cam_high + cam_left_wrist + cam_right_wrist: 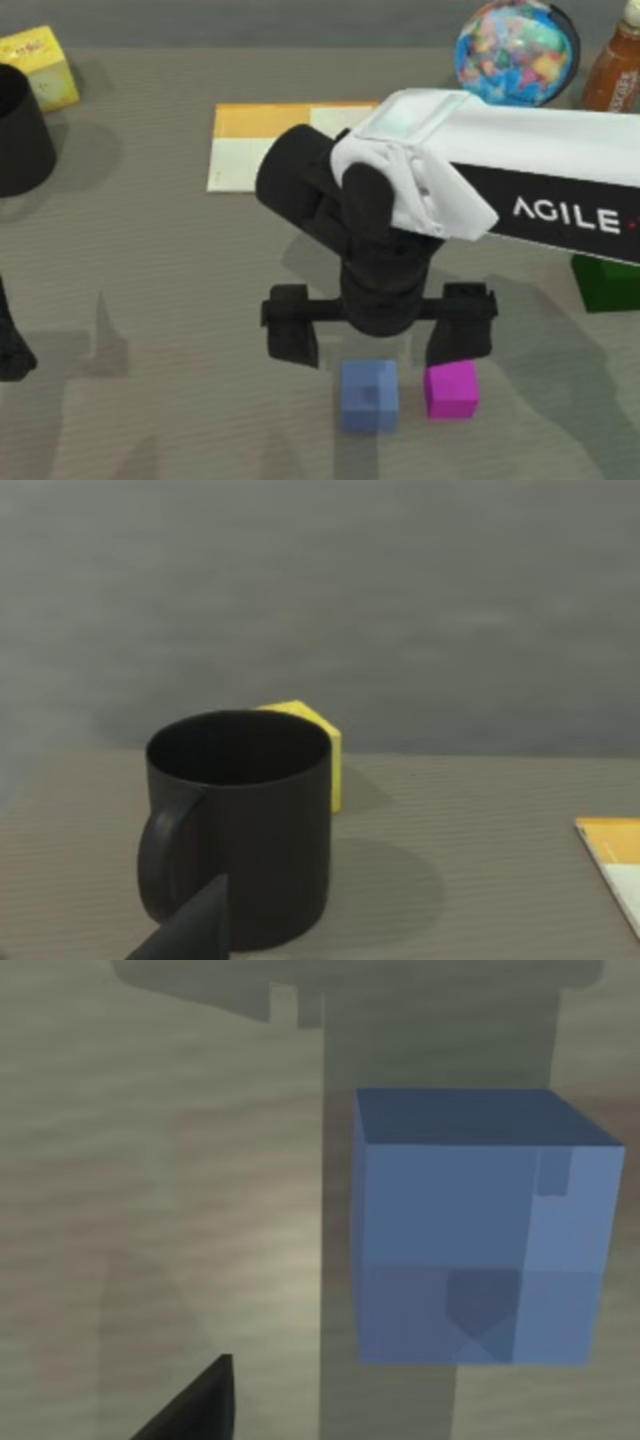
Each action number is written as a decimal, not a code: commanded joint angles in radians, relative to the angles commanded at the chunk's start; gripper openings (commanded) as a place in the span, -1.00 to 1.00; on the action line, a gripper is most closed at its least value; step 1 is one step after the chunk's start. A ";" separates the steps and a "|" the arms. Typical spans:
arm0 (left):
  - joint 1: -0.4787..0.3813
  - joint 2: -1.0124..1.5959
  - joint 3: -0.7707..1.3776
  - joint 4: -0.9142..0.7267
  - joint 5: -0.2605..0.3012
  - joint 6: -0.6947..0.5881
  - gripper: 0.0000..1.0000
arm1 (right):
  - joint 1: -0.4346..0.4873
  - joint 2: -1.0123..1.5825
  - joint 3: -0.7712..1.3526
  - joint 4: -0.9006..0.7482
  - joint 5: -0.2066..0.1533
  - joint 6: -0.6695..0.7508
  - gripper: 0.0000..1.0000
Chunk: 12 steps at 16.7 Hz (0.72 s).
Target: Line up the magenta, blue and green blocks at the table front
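Clutter rings the table (150, 300) (globe (515, 50), bottle (612, 70), orange-and-cream book (270, 140), yellow box (40, 65), black mug (20, 130)), while the right gripper (378, 345), fingers spread, hangs just behind the blue block (368, 396) beside the magenta block (451, 390), the green block (607, 283) farther right and the left gripper (12, 350) parked at the left edge.

Blue block (369, 395) and magenta block (451, 390) near-touching under my right gripper (378, 338); table (150, 250) bare toward 9 o'clock; green block (608, 283) at 3
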 joint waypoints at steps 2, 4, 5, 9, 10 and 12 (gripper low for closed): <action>0.000 0.000 0.000 0.000 0.000 0.000 1.00 | -0.007 0.004 -0.002 0.002 0.000 -0.002 1.00; 0.000 0.000 0.000 0.000 0.000 0.000 1.00 | -0.041 0.005 0.001 0.002 0.000 -0.037 1.00; 0.000 0.000 0.000 0.000 0.000 0.000 1.00 | -0.072 0.006 0.003 0.002 -0.001 -0.069 1.00; 0.000 0.000 0.000 0.000 0.000 0.000 1.00 | -0.268 0.014 0.006 -0.005 -0.006 -0.277 1.00; 0.000 0.000 0.000 0.000 0.000 0.000 1.00 | -0.329 0.018 0.005 -0.008 -0.007 -0.346 1.00; 0.000 0.000 0.000 0.000 0.000 0.000 1.00 | -0.459 0.023 0.002 -0.014 -0.010 -0.495 1.00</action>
